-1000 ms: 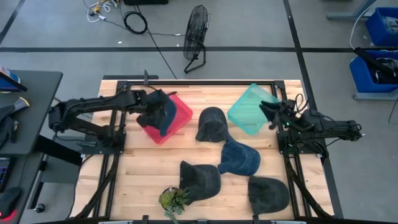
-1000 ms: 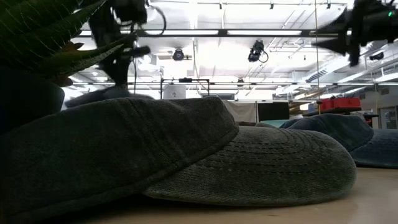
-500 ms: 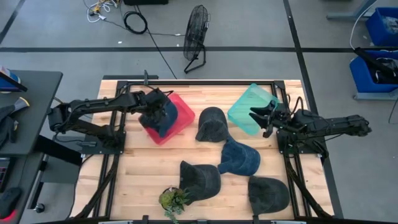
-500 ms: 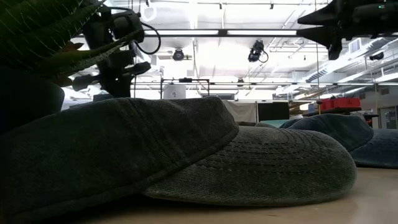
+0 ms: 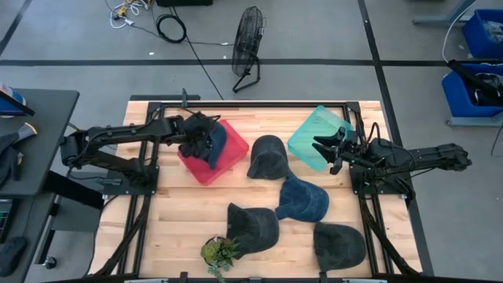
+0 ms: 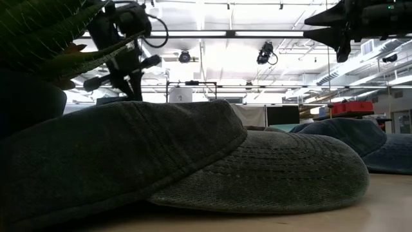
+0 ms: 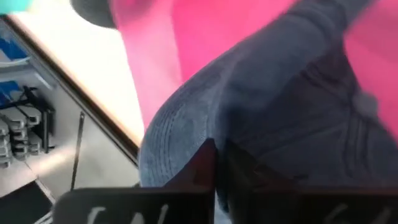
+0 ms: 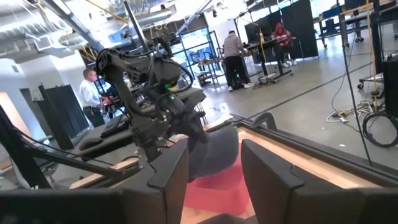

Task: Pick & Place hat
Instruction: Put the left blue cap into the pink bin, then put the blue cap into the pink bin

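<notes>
My left gripper (image 5: pixel 198 140) is over the red bin (image 5: pixel 198 170) at the table's far left and is shut on a blue denim hat (image 5: pixel 216 144). In the left wrist view the hat (image 7: pixel 280 106) fills the picture, with pink bin wall behind it. My right gripper (image 5: pixel 324 149) is open and hovers over the right part of the teal bin (image 5: pixel 310 135), touching nothing. Its wrist view looks between its open fingers (image 8: pixel 214 180) toward the left arm and the red bin. My left gripper holds the blue hat by the cloth of its crown (image 7: pixel 239 146), pinched between the two fingers. The fingers come from above, slanting. The hat sits inside the red bin. Whether it rests on the bin's floor I cannot tell.
Loose hats lie on the wooden table: a dark grey one (image 5: pixel 267 156) between the bins, a blue one (image 5: pixel 302 198) in the middle, and two dark ones (image 5: pixel 253 224) (image 5: pixel 339 244) near the front. A small plant (image 5: pixel 218 251) stands at the near edge.
The left gripper has lowered the blue hat into the red bin and turned. The hat has moved only a little across the bin. The right gripper has moved toward the table's left, further over the teal bin.
</notes>
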You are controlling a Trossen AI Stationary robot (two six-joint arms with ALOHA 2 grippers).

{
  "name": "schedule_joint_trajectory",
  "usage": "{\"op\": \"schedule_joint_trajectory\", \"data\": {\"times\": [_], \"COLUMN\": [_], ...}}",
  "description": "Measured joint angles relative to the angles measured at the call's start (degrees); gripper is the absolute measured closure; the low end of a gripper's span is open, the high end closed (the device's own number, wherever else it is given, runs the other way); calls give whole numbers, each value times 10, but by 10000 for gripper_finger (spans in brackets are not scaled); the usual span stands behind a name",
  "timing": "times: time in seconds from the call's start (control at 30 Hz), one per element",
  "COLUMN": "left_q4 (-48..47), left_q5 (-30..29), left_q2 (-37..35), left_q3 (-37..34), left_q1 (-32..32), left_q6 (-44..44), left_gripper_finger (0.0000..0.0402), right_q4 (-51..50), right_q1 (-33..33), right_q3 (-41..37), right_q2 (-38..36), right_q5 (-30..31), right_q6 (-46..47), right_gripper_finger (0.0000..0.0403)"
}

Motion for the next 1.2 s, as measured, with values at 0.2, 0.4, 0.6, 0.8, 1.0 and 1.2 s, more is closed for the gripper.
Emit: {"op": "schedule_joint_trajectory", "data": {"times": [0.2, 0.4, 0.6, 0.8, 1.0, 1.2], "left_q4": [-19, -37, -49, -29, 11, 41], "left_q5": [84, 91, 110, 108, 78, 44], "left_q2": [1, 12, 44, 72, 76, 76], "left_q3": [3, 3, 3, 3, 3, 4], "left_q1": [-3, -2, -2, -2, -2, -5], "left_q6": [-30, -56, -157, -191, -278, -339], "left_gripper_finger": [386, 387, 368, 338, 302, 270], "right_q4": [0, -2, -3, -17, -19, -38], "right_q1": [0, 0, 0, 0, 0, 0], "right_q3": [0, 0, 0, 0, 0, 31], "right_q2": [0, 0, 0, 12, 34, 62], "right_q5": [1, 2, 1, 1, -18, -19], "right_q6": [0, 0, -11, -90, -89, -84], "right_gripper_finger": [248, 248, 248, 247, 221, 188]}}
